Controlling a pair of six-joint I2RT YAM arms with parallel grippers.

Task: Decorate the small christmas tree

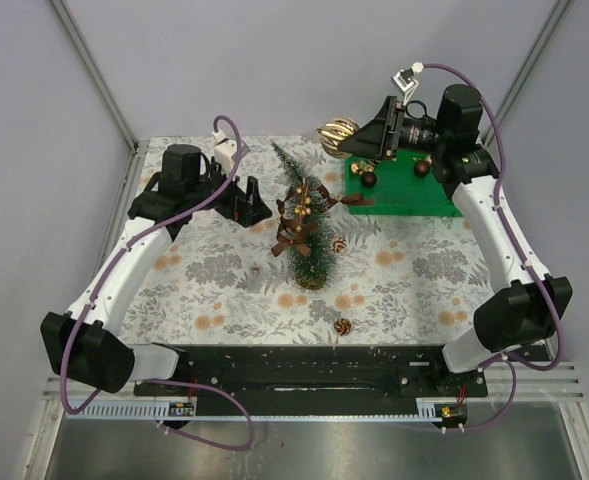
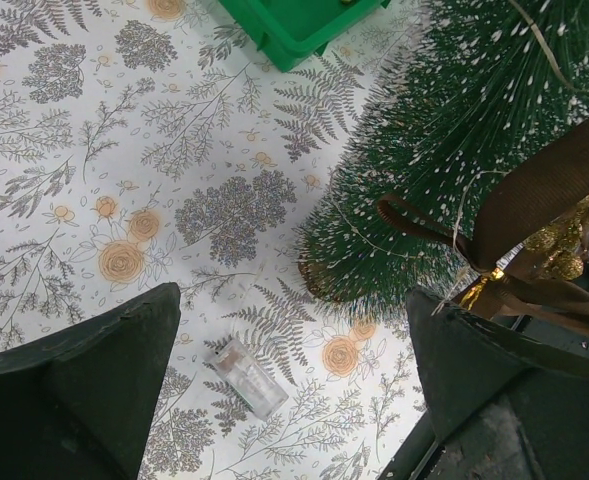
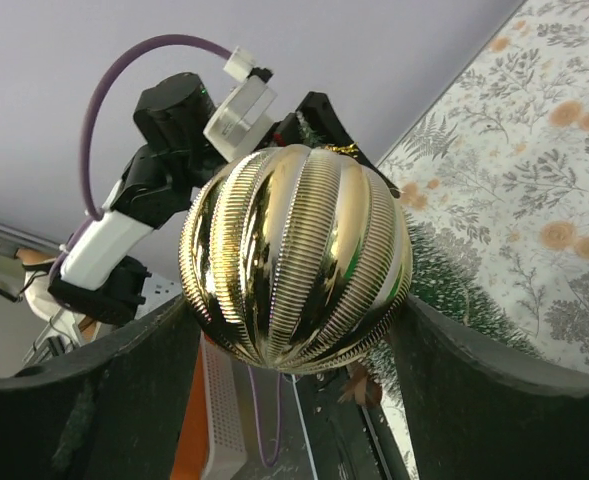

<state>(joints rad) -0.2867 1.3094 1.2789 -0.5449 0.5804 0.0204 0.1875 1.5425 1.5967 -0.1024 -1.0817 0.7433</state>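
Observation:
The small christmas tree (image 1: 299,215) stands mid-table on its wood disc, with brown ribbon bows (image 1: 294,240) and gold sprigs on it. My right gripper (image 1: 362,138) is raised over the back of the green tray (image 1: 404,195), shut on a ribbed gold ball (image 1: 337,132). In the right wrist view the gold ball (image 3: 296,258) is wedged between both fingers (image 3: 124,400) of the right gripper (image 3: 294,315). My left gripper (image 1: 246,205) hovers open just left of the tree. Between the spread jaws of the left gripper (image 2: 294,330) are tablecloth and a small clear plastic box, with the tree (image 2: 444,170) and a brown ribbon (image 2: 544,190) to the right.
A small clear plastic box (image 2: 246,377) lies on the cloth under the left gripper. Two pine cones (image 1: 340,244) (image 1: 343,326) lie near the tree. Brown baubles (image 1: 368,179) sit in the tray. The tray corner (image 2: 294,25) shows far ahead.

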